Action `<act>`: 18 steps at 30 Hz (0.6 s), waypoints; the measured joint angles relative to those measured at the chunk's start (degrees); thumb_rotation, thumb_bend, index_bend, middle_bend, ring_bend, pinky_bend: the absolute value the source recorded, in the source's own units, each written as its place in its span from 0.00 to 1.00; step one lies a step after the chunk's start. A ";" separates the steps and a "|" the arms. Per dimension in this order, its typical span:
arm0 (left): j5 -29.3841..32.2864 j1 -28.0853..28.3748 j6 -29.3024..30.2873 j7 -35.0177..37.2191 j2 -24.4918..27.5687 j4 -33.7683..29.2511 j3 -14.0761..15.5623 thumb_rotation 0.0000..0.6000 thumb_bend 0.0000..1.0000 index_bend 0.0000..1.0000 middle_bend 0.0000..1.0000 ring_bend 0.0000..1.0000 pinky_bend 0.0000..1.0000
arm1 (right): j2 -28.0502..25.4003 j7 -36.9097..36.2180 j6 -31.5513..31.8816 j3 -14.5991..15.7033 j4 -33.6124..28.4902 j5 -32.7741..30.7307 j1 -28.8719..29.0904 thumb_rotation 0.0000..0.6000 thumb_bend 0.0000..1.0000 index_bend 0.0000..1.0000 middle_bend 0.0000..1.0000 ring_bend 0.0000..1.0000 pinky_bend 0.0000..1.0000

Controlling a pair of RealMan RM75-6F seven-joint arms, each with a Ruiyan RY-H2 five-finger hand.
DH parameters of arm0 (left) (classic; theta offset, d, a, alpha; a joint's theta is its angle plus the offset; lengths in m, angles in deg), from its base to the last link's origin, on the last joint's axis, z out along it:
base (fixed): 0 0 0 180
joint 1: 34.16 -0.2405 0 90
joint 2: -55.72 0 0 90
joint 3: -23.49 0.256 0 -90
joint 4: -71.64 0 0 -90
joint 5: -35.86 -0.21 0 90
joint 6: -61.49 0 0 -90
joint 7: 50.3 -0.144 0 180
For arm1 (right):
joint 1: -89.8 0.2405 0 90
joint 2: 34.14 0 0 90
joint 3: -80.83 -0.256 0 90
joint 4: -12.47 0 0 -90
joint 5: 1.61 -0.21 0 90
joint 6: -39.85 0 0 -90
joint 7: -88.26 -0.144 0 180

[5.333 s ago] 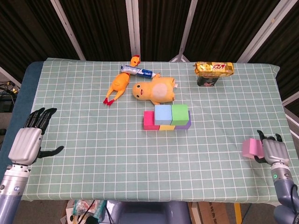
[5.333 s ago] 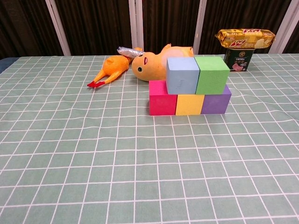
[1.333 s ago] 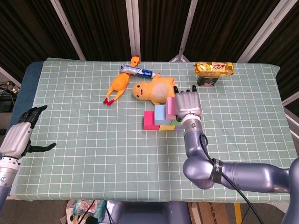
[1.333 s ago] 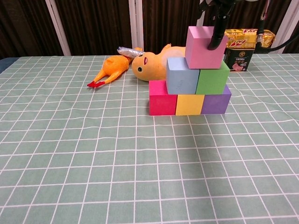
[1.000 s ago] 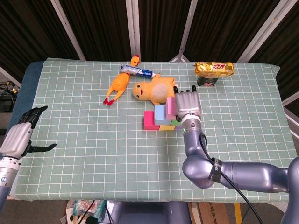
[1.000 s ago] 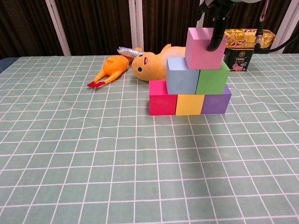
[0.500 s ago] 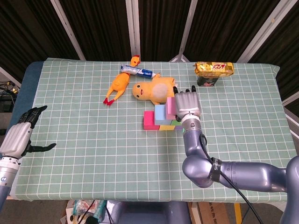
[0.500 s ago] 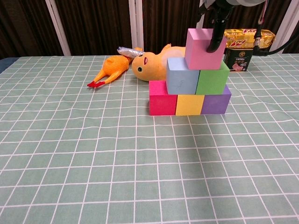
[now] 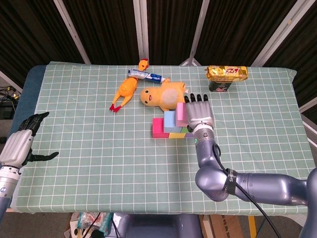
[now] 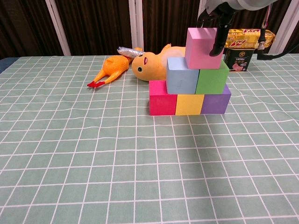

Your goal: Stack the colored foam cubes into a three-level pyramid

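Pink cube (image 10: 202, 47) sits on top of the blue cube (image 10: 182, 75) and green cube (image 10: 211, 74), which rest on the bottom row: magenta cube (image 10: 162, 97), yellow cube (image 10: 189, 103), purple cube (image 10: 216, 100). So all three levels are in place, judging by the chest view.

Right hand (image 9: 199, 114) is directly over the stack. One dark finger (image 10: 217, 39) hangs against the pink cube's right face; I can't tell whether the hand is gripping it or has let go, since the far side is hidden. Left hand (image 9: 20, 145) is far off to the side at the table edge (image 9: 29, 84), fingers apart, holding nothing.

Risks from here:
- Pink cube looks a bit off-centre, shifted toward the green side and slightly twisted. Foam is light, so any drag from the finger on the way out could spin it or pull it off.
- If the hand retreats sideways instead of straight up, it could shove the middle row as well.
- Plush animal (image 10: 154, 61) lies just behind the stack, below the fingertips; clipping it could nudge the bottom row.

Lift straight up, slowly.
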 measured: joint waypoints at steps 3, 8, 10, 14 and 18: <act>-0.07 -0.03 0.05 0.04 0.05 -0.03 -0.01 1.00 0.08 0.00 0.06 0.02 0.02 | -0.38 -0.44 0.25 -0.21 -0.68 0.26 -0.15 1.00 0.32 0.00 0.00 0.00 0.00; 0.00 -0.04 0.19 -0.02 0.01 0.23 -0.08 1.00 0.08 0.00 0.06 0.02 0.02 | -1.78 -1.71 0.89 -0.81 -3.02 1.96 -0.62 1.00 0.31 0.00 0.00 0.00 0.00; 0.16 -0.06 0.28 -0.02 -0.03 0.38 -0.14 1.00 0.08 0.00 0.06 0.02 0.02 | -2.83 -2.15 1.39 -1.02 -4.42 2.70 -0.94 1.00 0.31 0.00 0.00 0.00 0.00; -0.08 -0.16 0.77 -0.01 -0.16 0.57 -0.25 1.00 0.08 0.00 0.06 0.02 0.02 | -5.95 -2.99 2.60 -1.08 -8.37 4.84 -2.18 1.00 0.31 0.00 0.00 0.00 0.00; -0.54 -0.32 1.30 -0.27 -0.49 0.65 -0.23 1.00 0.08 0.00 0.06 0.02 0.02 | -10.63 -4.91 4.58 -0.41 -13.69 9.76 -5.19 1.00 0.31 0.00 0.00 0.00 0.00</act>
